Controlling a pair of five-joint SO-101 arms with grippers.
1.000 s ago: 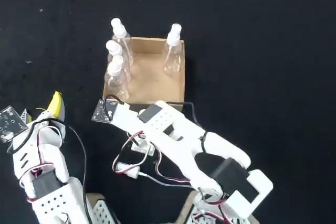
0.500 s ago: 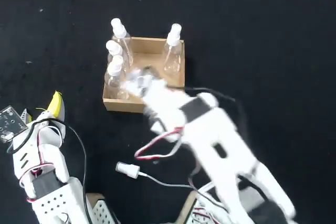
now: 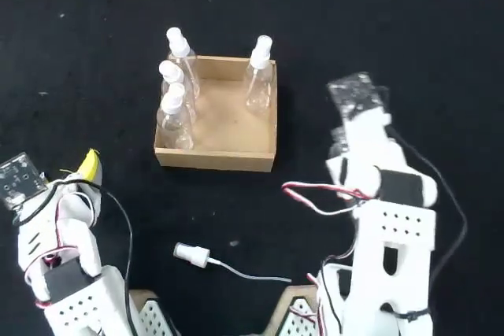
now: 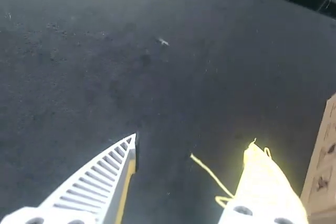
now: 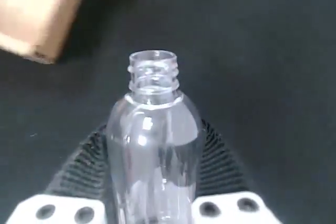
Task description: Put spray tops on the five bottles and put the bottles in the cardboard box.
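A clear bottle with a bare threaded neck stands upright between the fingers of my right gripper, which is shut on it. In the high view the right arm is on the table to the right of the cardboard box. Several bottles with white spray tops stand inside the box. A loose spray top with its thin tube lies on the cloth in front of the box. My left gripper hangs open over bare cloth at the front left, holding nothing.
Black cloth covers the whole table. A corner of the box shows beyond the held bottle, and its side edges the left wrist view. Both arm bases stand at the front edge.
My right arm swung from the box's front edge across to the right of the box, carrying the bottle. The left arm shifted only slightly.
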